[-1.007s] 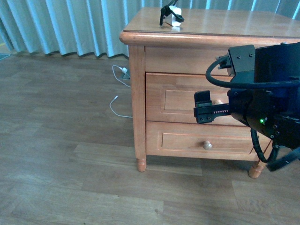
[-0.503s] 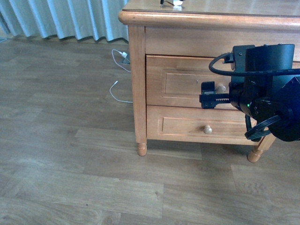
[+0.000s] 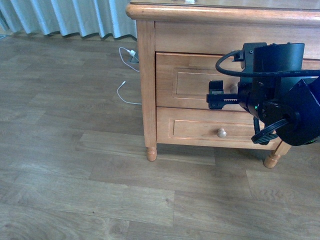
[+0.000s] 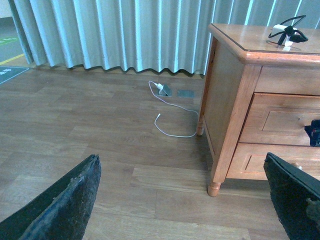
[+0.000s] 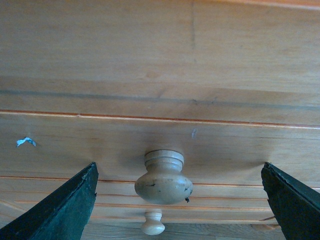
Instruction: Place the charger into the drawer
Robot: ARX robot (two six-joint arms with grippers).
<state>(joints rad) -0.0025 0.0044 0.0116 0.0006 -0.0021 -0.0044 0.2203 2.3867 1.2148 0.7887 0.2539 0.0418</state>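
The left gripper hangs over the wood floor well to the left of the nightstand. Its two black fingers are spread wide apart and hold nothing. Pale pleated curtains hang behind, further left of the nightstand. A thin white cable lies looped on the floor near the nightstand's left side, and its plug sits close to the curtain hem.

The charger sits on top of the nightstand, toward the back, white with a black cable wrapped round it. Neither gripper touches it.

Below the top, the drawer is shut, its front flush with the nightstand's frame. The lower drawer beneath it is shut too, with its own round knob.

The right gripper is at the front of the nightstand, level with the upper drawer. In the right wrist view its fingers stand wide apart on either side of the drawer's knob, which sits in the gap between them. Neither finger touches the knob, and the gripper holds nothing. The black right arm covers the right part of the nightstand's front in the front view.
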